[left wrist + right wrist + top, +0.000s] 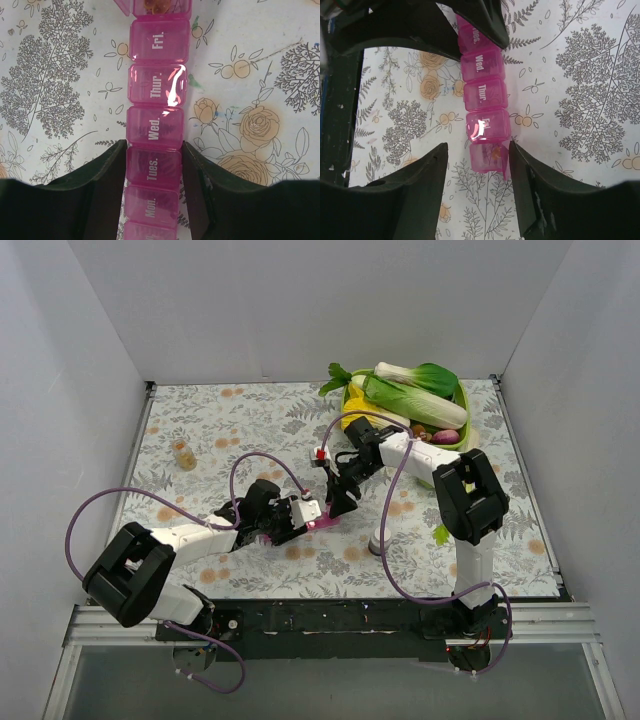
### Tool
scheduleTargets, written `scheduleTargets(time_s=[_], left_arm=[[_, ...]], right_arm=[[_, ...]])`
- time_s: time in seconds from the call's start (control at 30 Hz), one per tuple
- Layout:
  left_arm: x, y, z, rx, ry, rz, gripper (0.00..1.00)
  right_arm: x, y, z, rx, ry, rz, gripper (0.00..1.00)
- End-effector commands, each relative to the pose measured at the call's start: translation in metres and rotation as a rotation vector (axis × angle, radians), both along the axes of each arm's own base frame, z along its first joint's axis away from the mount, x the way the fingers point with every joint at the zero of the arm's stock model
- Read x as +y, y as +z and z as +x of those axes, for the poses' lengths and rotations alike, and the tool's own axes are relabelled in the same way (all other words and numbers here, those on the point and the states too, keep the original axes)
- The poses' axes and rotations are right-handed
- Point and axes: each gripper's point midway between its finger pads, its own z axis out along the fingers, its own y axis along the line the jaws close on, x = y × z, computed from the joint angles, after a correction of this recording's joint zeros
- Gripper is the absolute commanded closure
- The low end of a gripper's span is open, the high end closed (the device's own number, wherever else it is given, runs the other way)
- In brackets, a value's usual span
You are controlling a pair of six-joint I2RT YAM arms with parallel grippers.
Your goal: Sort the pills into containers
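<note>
The pink pill organiser (159, 85) lies on the flowered tablecloth as a row of day-marked compartments. My left gripper (153, 167) is shut on its sides at the "Tues." compartment. From the other end, my right gripper (479, 165) stands open astride the last compartment (487, 156). That compartment's lid hangs open beside the right finger, and an orange pill (496, 151) lies inside. From above, both grippers meet at the organiser (322, 521) near the table's middle, the left gripper (300, 512) on one side and the right gripper (338, 504) on the other.
A green tray (462, 400) of vegetables stands at the back right. A small bottle (183, 454) with orange contents stands at the left. A small white cylinder (378, 540) sits near the right arm. Cables loop over both arms.
</note>
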Motion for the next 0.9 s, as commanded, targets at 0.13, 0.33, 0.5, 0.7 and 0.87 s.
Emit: scheduleTargets(time_s=[0.13, 0.33, 0.5, 0.7, 0.87], left_arm=[[0.017, -0.031, -0.021, 0.132, 0.034, 0.095, 0.78], [0.018, -0.031, -0.019, 0.127, 0.046, 0.101, 0.79], [0.018, -0.03, -0.019, 0.125, 0.045, 0.098, 0.79], [0.018, -0.031, -0.02, 0.13, 0.042, 0.098, 0.79], [0.017, -0.031, -0.02, 0.134, 0.041, 0.096, 0.79]], right_arm=[[-0.007, 0.019, -0.026, -0.004, 0.032, -0.002, 0.51], [-0.016, -0.002, -0.026, 0.031, -0.043, -0.105, 0.53], [-0.022, -0.021, -0.02, 0.042, -0.1, -0.19, 0.54], [-0.01, 0.015, -0.017, 0.02, -0.07, -0.102, 0.55], [-0.001, 0.049, 0.0, -0.083, -0.112, -0.043, 0.83]])
